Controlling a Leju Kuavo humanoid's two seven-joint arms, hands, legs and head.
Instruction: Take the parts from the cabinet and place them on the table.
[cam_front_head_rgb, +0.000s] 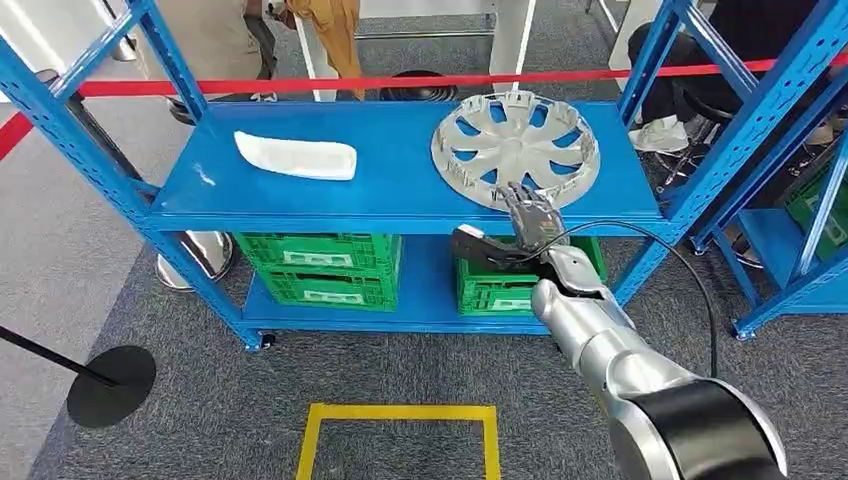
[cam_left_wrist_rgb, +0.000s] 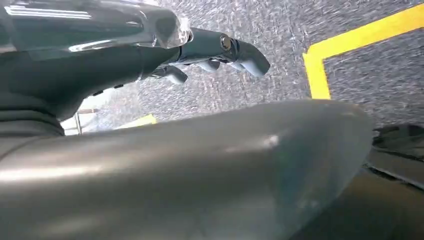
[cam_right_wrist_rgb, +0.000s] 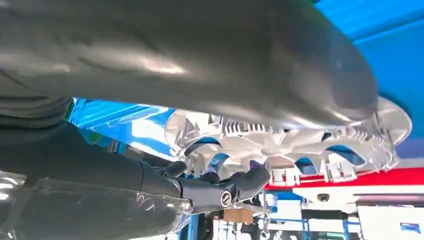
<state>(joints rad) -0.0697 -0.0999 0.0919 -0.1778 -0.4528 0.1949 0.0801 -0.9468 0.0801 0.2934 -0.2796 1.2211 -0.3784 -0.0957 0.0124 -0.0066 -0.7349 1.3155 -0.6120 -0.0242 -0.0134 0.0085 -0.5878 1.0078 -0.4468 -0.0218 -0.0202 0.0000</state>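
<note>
A silver wheel cover lies flat on the right part of the blue cabinet shelf. A white curved part lies on the shelf's left part. My right hand reaches over the shelf's front edge, its fingers spread and lying at the wheel cover's near rim, the thumb held apart below the edge. In the right wrist view the wheel cover sits between the thick thumb and the dark fingers, with no grip closed. My left hand hangs over the grey floor, fingers loosely extended, holding nothing.
Green crates fill the lower shelf. A red barrier tape runs behind the cabinet, with a person beyond it. Another blue rack stands at the right. A yellow floor square and a stanchion base lie near me.
</note>
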